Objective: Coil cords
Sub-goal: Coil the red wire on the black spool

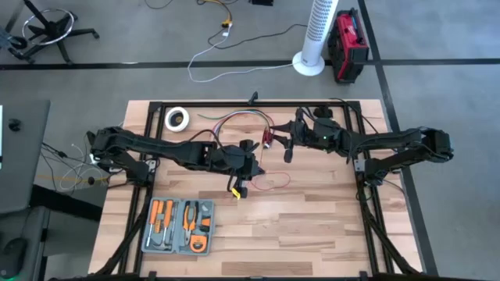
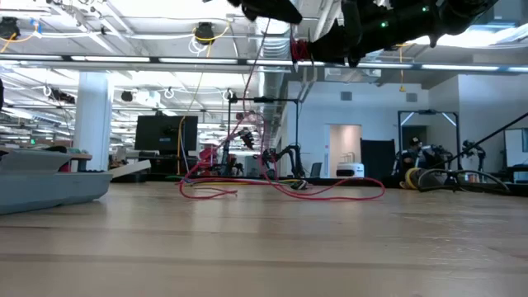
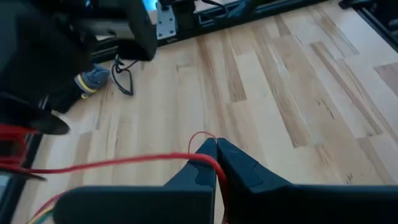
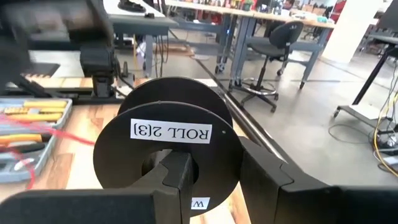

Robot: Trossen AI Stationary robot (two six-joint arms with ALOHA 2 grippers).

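Note:
The cord is a thin red wire [image 1: 271, 182]. It lies in loose loops [image 2: 330, 191] on the wooden table's middle and rises from there toward both grippers. My left gripper [image 3: 216, 148], over the table's middle [image 1: 251, 164], is shut on the wire. Just to the far right of it, my right gripper [image 4: 214, 186] is shut on a black spool [image 4: 171, 124] labelled "ROLL 2|3", which shows reddish [image 1: 270, 139] from above. More red wire arcs [image 1: 234, 117] between the arms toward the far edge. My left gripper pinches the red wire [image 3: 208, 158] between its two fingertips, at a small bend that sticks out past the tips. From the fingers the wire runs off slack to one side. My right gripper pinches the spool between its two fingers, one finger [image 4: 180, 180] against the labelled flange at its hub [image 4: 163, 167], the other [image 4: 267, 180] on the far flange. The spool is lifted clear of the table.
An open grey tool case [image 1: 180, 226] with orange-handled tools lies near the table's front left. A roll of white tape [image 1: 177, 119] sits at the far left. Black frame rails [image 1: 359, 156] border the table. Bare wood lies front right.

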